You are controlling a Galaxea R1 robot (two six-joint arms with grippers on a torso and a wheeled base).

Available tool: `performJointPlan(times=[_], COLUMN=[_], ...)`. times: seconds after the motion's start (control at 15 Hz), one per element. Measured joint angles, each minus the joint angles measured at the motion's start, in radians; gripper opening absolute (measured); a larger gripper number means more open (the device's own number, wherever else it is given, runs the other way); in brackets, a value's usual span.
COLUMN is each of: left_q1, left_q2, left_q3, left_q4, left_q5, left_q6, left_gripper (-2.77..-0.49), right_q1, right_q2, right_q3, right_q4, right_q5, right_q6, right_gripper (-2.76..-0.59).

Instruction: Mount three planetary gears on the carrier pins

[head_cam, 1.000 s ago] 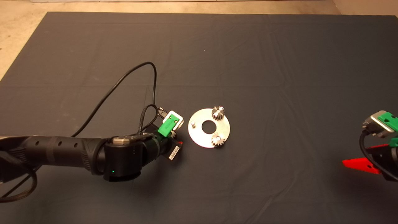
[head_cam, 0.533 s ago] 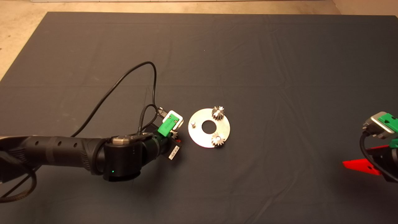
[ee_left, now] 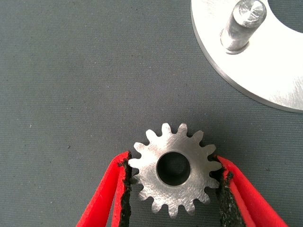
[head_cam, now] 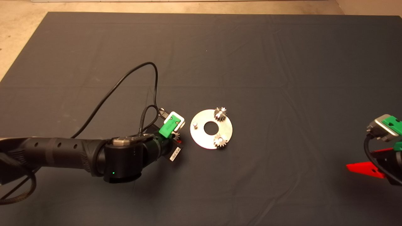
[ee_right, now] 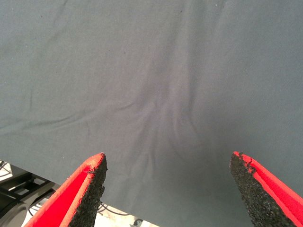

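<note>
The shiny round disc (head_cam: 201, 138) lies mid-mat. A darker gear (head_cam: 220, 113) sits on its far pin and another gear (head_cam: 220, 141) on its near pin. The pin (head_cam: 195, 125) on the disc's left stands bare. My left gripper (head_cam: 177, 139) is just left of the disc, shut on the bright silver gear (ee_left: 196, 182), with a pad against the teeth on each side. I cannot tell whether the gear touches the mat. The bare pin (ee_left: 241, 23) and disc edge (ee_left: 265, 71) lie just ahead of it. My right gripper (head_cam: 366, 168) waits open at the right edge.
A black cable (head_cam: 125, 78) loops over the mat behind the left arm. The dark mat (head_cam: 282, 78) spreads wide around the disc, with bare floor (head_cam: 19, 25) beyond its far left edge. The right wrist view shows mostly wrinkled mat (ee_right: 156, 94).
The left arm has hardly moved. The right gripper has moved slightly nearer at the right edge. The disc and its two gears are unchanged.
</note>
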Motion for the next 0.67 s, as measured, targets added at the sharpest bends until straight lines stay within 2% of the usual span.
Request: performJointPlan(times=[0.27,0.33,0.47,0.67], left_q1=[0.000,0.000,0.003,0.002], left_q2=[-0.002,-0.003,-0.011,-0.021], left_q3=[0.004,0.012,0.034,0.075], left_q4=[0.000,0.000,-0.003,-0.004], left_q5=[0.001,0.004,0.005,0.028], left_q6=[0.014,0.031,0.037,0.039], left_gripper=[-2.35,-2.36,-2.38,-2.44], right_q1=[-0.003,-0.008,-0.009,-0.014], right_q2=[-0.002,-0.003,-0.008,-0.013], right_q3=[0.000,0.000,0.000,0.000], right_q4=[0.000,0.000,0.000,0.000], right_q5=[0.001,0.001,0.001,0.001], right_q6=[-0.003,-0.003,-0.004,-0.007], right_gripper=[-1.44,-1.44,-1.44,-1.44])
